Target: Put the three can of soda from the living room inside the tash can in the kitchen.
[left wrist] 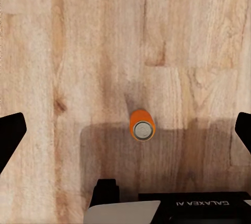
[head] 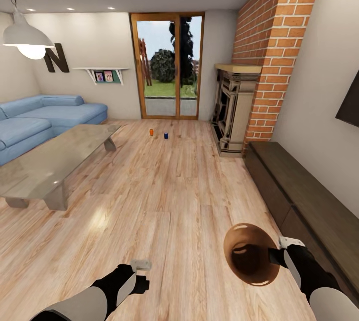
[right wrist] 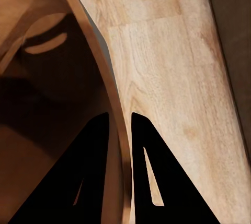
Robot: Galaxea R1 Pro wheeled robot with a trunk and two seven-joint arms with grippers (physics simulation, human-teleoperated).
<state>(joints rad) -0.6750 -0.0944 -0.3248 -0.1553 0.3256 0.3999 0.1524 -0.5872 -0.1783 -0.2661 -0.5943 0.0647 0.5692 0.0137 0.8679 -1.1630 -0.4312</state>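
Straight below my left gripper [head: 141,277], an orange can of soda [left wrist: 141,125] stands upright on the wood floor, silver top facing the left wrist camera. The dark fingers [left wrist: 10,136] are spread wide on either side of it, well above it. Two more cans, one orange [head: 151,132] and one blue [head: 165,135], stand far ahead near the glass doors. My right gripper [head: 275,256] is shut on the rim [right wrist: 118,114] of the trash can [head: 251,253], held above the floor, its tan-brown inside facing up.
This is the living room. A low grey coffee table [head: 50,161] and a blue sofa [head: 45,116] are on the left. The brick fireplace [head: 234,106] and a long dark low cabinet [head: 304,196] line the right wall. A pendant lamp [head: 27,36] hangs at upper left.
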